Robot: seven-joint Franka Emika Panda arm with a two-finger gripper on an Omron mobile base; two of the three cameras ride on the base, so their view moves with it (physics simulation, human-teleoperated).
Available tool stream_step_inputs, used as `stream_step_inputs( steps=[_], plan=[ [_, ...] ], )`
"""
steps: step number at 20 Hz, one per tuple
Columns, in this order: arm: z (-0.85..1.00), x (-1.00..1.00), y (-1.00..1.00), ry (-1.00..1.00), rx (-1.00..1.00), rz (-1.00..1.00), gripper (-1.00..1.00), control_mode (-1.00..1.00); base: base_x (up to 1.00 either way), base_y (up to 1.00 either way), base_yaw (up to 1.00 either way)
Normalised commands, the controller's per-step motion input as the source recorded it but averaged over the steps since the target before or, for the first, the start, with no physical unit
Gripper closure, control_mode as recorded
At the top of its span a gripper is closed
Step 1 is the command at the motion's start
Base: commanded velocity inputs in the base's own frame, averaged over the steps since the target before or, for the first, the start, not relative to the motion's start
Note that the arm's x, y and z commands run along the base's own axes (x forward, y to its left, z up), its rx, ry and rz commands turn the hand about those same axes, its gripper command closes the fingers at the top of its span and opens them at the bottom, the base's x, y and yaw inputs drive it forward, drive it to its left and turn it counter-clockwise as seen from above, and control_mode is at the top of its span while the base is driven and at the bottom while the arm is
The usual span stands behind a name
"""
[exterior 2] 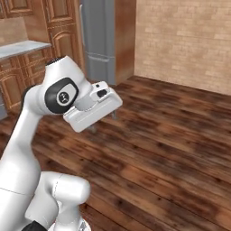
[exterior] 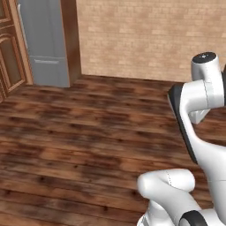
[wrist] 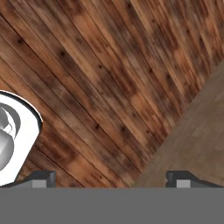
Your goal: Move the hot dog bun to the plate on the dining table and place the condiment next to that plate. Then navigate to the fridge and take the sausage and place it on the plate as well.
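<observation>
The tall grey fridge stands shut at the far left of the room, framed by dark wood panels, and it is seen again as the fridge from the other side. My gripper hangs well above the wooden floor, pointing down. In the hand view my gripper is open, its fingertips wide apart with nothing between them. The bun, plate, dining table, condiment and sausage are out of view.
Dark wooden floor stretches between me and the fridge. A brick wall runs along the back. Wooden cabinets flank the fridge, and a marble counter with wooden drawers sits at the left.
</observation>
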Motion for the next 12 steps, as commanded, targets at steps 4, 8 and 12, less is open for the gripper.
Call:
stream_step_inputs(
  steps=[4, 8, 12],
  plan=[
    [0.0, 0.0, 0.0, 0.0, 0.0, 0.0, -1.0, 1.0, 1.0, 0.63, -0.13],
    [0.0, 0.0, 0.0, 0.0, 0.0, 0.0, -1.0, 1.0, 1.0, 0.78, -0.17],
    [0.0, 0.0, 0.0, 0.0, 0.0, 0.0, -1.0, 1.0, 1.0, 0.85, -0.18]
  ],
)
